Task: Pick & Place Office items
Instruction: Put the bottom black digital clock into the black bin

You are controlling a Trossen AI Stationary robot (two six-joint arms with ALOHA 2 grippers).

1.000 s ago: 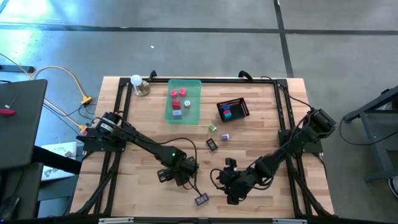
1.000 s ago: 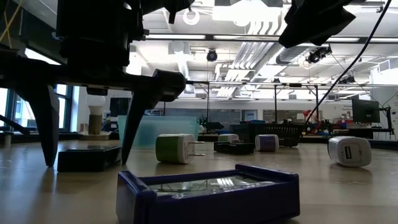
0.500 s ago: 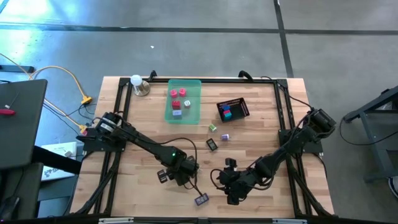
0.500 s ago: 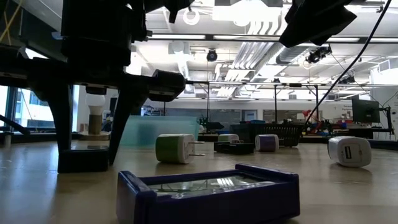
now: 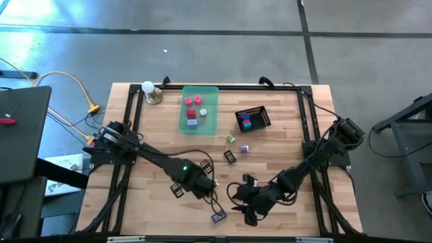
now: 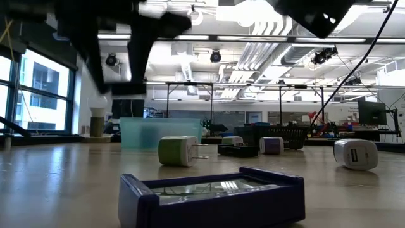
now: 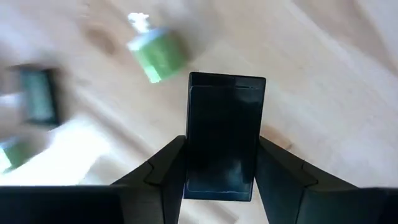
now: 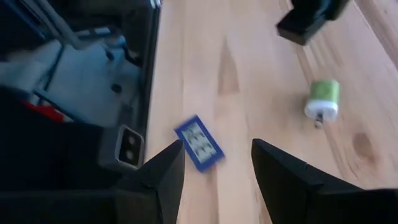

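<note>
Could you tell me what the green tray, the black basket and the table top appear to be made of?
The green tray looks like translucent plastic: the wood shows faintly through its glossy tint. The black basket seems to be wire mesh, probably metal, though that is too small to confirm. The table top looks like sealed butcher-block wood, with visible plank seams, grain and a light sheen.

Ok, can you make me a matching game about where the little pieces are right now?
Things:
1. black flat piece
2. blue flat piece
3. red piece

Places:
a. in the green tray
b. held in the left pincer
c. lying on the bare table

Pairs: 1-b, 2-c, 3-a
</note>
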